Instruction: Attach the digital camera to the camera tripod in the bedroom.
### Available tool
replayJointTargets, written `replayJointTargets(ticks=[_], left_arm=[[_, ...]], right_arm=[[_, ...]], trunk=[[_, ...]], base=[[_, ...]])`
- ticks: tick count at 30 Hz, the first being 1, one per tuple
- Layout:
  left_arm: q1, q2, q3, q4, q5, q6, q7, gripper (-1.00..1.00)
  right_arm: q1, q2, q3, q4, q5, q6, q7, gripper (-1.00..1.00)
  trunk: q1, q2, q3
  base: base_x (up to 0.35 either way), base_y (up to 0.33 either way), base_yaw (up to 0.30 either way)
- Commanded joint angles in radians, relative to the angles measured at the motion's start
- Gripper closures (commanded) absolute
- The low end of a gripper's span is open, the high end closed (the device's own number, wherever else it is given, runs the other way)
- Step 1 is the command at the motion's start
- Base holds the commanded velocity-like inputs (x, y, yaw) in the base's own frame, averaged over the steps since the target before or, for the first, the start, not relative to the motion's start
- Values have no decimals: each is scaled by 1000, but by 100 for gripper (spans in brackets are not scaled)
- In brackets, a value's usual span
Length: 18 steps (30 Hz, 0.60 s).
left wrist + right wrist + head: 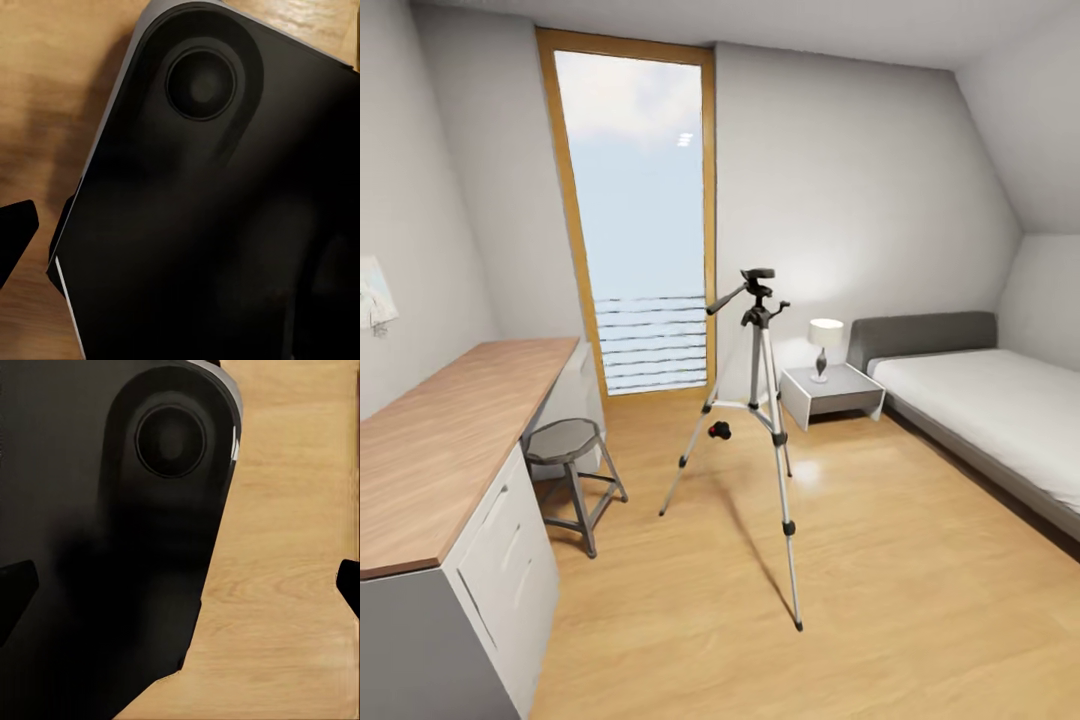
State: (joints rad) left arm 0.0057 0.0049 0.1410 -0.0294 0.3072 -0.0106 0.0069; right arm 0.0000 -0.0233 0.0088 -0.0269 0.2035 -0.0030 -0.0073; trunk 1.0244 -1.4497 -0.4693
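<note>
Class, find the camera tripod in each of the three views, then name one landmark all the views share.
Head view: the camera tripod stands mid-picture on the floor, before the tall window, between the stool and the nightstand.
Left wrist view: not in it.
Right wrist view: not in it.
Shared landmark: the light wood floor.

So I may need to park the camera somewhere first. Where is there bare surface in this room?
The long wooden desk top along the left wall looks bare. So does the floor between the camera tripod and the bed. Tighter: the nightstand carries a lamp, and the digital camera lies among the tripod's legs.
</note>
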Motion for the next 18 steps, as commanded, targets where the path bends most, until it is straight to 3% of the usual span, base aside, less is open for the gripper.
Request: replayJointTargets(ticks=[1, 9, 18], left_arm=[[0, 0, 7, -2, 0, 0, 1, -100], [0, 0, 5, -1, -1, 1, 1, -100], [0, 0, 4, -1, -6, 8, 1, -100]], right_arm=[[0, 0, 0, -1, 7, 0, -1, -100], [0, 0, 0, -1, 7, -1, -1, -100], [0, 0, -1, -1, 7, 0, 0, -100]], trunk=[[1, 0, -1], [1, 0, -1], [1, 0, -1]], base=[[311, 0, 292], [318, 0, 272], [322, 0, 64]])
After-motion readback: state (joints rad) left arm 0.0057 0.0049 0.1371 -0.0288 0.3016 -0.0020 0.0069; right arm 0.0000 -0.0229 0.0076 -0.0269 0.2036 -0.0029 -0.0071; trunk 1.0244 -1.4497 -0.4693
